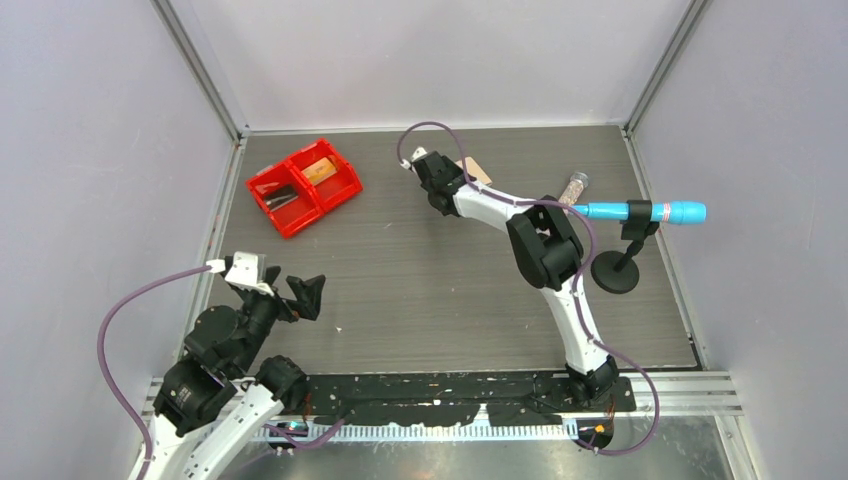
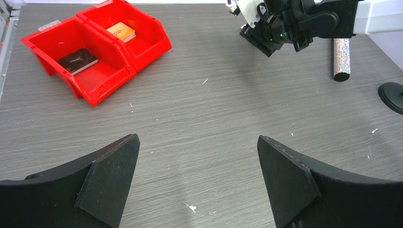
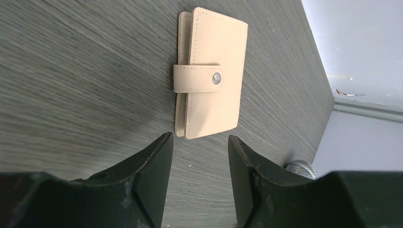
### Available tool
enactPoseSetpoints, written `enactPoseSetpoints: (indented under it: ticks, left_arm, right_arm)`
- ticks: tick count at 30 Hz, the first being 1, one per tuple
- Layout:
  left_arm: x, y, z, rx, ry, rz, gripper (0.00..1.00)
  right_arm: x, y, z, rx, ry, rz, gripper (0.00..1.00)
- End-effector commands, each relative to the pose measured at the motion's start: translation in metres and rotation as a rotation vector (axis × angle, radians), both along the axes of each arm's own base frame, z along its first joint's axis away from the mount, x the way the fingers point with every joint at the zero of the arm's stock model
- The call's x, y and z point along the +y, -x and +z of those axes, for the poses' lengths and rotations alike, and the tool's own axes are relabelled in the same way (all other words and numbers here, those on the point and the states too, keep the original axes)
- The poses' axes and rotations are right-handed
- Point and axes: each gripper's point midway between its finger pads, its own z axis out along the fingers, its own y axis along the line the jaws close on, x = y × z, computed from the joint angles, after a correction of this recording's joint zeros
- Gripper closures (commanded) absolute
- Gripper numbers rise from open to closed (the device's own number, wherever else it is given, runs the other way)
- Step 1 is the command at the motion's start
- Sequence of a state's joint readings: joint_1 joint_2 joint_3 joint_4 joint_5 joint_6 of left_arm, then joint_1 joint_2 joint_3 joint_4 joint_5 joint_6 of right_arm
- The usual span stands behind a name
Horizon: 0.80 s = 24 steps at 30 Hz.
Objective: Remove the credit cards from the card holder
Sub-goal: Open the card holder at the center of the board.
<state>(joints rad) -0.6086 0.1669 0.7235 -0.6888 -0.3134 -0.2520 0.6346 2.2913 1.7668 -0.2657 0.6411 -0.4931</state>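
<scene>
My R gripper (image 3: 199,138) half open, empty, just short of holder (image 3: 214,104). Holder flat, snap (image 3: 216,78) shut: pinch may skid, shove it away.

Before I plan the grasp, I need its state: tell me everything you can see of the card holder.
The card holder is a small beige wallet, leather-like, stitched along its edges. It is folded shut, with a strap across its middle fastened by a silvery snap. Its contents are hidden. It lies flat on the grey table, in the far part. Only the table touches it; the right gripper, jaws open, hangs just short of one end.
</scene>
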Motion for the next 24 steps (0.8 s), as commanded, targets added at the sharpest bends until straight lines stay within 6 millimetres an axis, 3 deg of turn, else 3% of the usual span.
enactPoseSetpoints:
  ticks: [1,8,17,19,22,24]
  left_arm:
    - [-0.001,-0.006,0.008,-0.033,0.003,0.012,0.01]
    - [0.000,-0.007,0.007,-0.030,-0.001,0.014,0.01]
    - [-0.001,-0.008,0.006,-0.026,-0.011,0.012,0.01]
    - [-0.002,-0.008,0.006,-0.028,-0.012,0.010,0.01]
    - [-0.003,-0.007,0.006,-0.033,-0.014,-0.004,0.01]
    - [-0.004,-0.006,0.006,-0.037,-0.014,-0.009,0.01]
  right_arm:
    - [0.001,-0.015,0.013,-0.025,0.013,0.015,0.47]
    - [-0.009,-0.019,-0.009,0.021,0.067,0.026,0.53]
    - [-0.015,-0.023,-0.016,0.037,0.128,0.034,0.65]
    - [-0.016,-0.022,-0.017,0.041,0.131,0.034,0.72]
    - [-0.018,-0.018,-0.015,0.047,0.132,0.033,0.89]
    - [-0.019,-0.014,-0.009,0.046,0.116,0.039,0.94]
